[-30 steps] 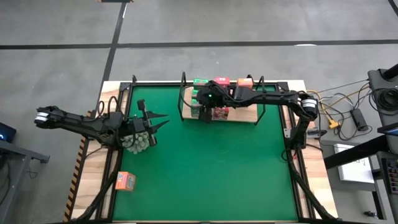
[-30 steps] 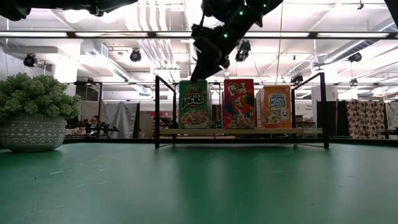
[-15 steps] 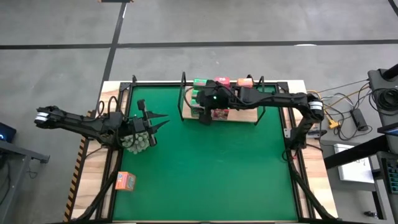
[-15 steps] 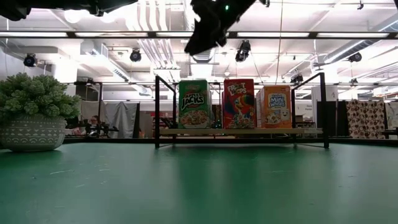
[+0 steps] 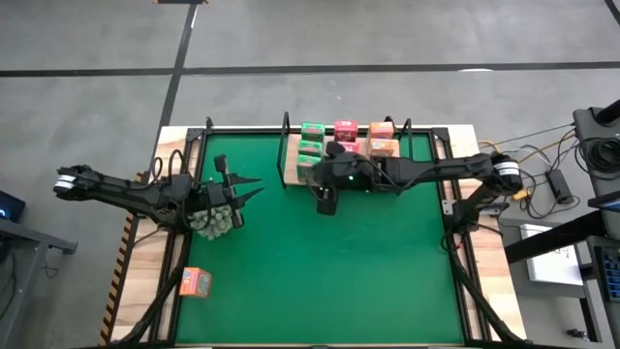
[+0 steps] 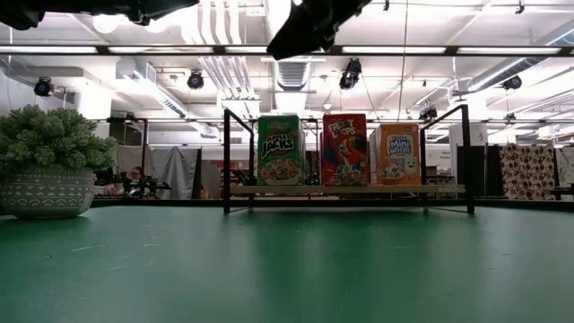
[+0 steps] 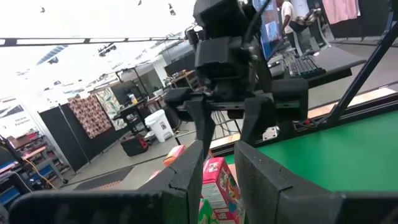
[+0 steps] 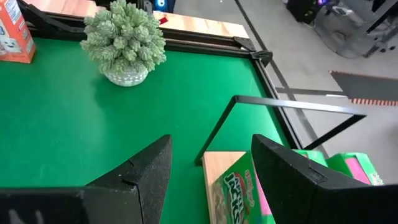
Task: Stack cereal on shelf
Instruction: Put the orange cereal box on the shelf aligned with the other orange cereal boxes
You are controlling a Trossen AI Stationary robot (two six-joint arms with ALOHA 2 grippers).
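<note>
Hovering right end effector, spread (empty), before shelf

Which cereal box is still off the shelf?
The orange box standing alone at the mat's near-left corner; every other box sits on the shelf.

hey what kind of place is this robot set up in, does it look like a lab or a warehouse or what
Most likely a robotics lab or workshop in a large industrial hall. The low view shows a high ceiling with exposed ducts and strip lights; the left wrist view shows desks with a monitor, and the high view a bare concrete floor.
</note>
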